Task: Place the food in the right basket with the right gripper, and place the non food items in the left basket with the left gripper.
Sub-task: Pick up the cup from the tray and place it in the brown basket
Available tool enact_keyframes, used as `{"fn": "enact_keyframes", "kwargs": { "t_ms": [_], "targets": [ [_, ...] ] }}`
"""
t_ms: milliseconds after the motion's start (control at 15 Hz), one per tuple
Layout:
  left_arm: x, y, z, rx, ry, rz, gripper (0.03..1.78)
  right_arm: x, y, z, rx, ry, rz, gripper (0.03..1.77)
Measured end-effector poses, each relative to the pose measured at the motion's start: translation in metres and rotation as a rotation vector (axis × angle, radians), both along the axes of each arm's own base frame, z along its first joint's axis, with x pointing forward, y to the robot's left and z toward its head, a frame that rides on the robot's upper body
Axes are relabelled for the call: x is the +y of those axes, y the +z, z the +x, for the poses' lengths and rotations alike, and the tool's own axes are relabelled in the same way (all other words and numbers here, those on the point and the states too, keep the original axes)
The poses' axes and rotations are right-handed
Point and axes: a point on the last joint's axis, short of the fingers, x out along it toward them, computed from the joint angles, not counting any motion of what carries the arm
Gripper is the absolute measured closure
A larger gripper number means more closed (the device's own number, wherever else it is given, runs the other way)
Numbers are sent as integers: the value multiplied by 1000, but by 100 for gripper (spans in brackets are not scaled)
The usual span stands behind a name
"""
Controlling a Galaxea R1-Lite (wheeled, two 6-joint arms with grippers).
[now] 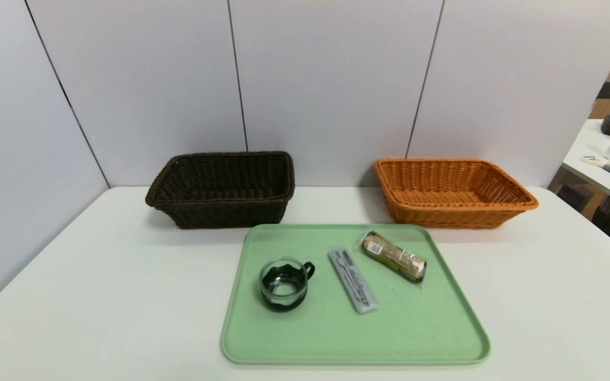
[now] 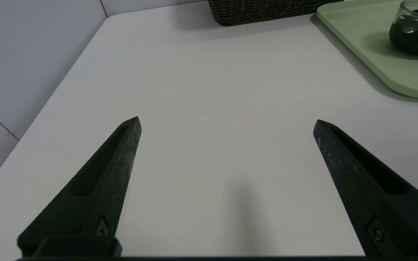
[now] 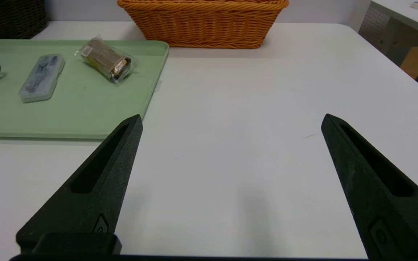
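On the green tray [image 1: 337, 344] lie a glass cup with a black handle [image 1: 284, 283], a grey plastic case [image 1: 352, 279] and a wrapped snack bar [image 1: 394, 256]. Behind the tray stand a dark brown basket [image 1: 223, 188] on the left and an orange basket [image 1: 450, 191] on the right. My left gripper [image 2: 227, 121] hangs open over bare table left of the tray, with the cup [image 2: 417, 30] far off. My right gripper [image 3: 230, 117] is open over bare table right of the tray; the snack bar [image 3: 106, 63] and case [image 3: 42, 77] lie beyond it. Neither gripper shows in the head view.
A white table [image 1: 72, 296] carries everything, with grey wall panels [image 1: 326, 79] behind the baskets. A second table [image 1: 609, 169] with bottles and clutter stands at the far right.
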Motion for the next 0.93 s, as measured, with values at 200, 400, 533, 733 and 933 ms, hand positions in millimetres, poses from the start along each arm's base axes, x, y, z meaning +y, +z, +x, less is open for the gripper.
{"fn": "enact_keyframes", "kwargs": {
  "t_ms": [200,400,533,733,933],
  "targets": [
    [0,0,0,1,2,-13,12,0,0,0,0,-3,0,10],
    [0,0,0,1,2,-14,12,0,0,0,0,-1,-1,10],
    [0,0,0,0,3,-13,12,0,0,0,1,-4,-3,10],
    [0,1,0,0,0,-15,12,0,7,-3,-2,-9,-14,10],
    [0,2,-1,0,1,-20,12,0,16,-7,31,-12,-9,10]
  ]
}}
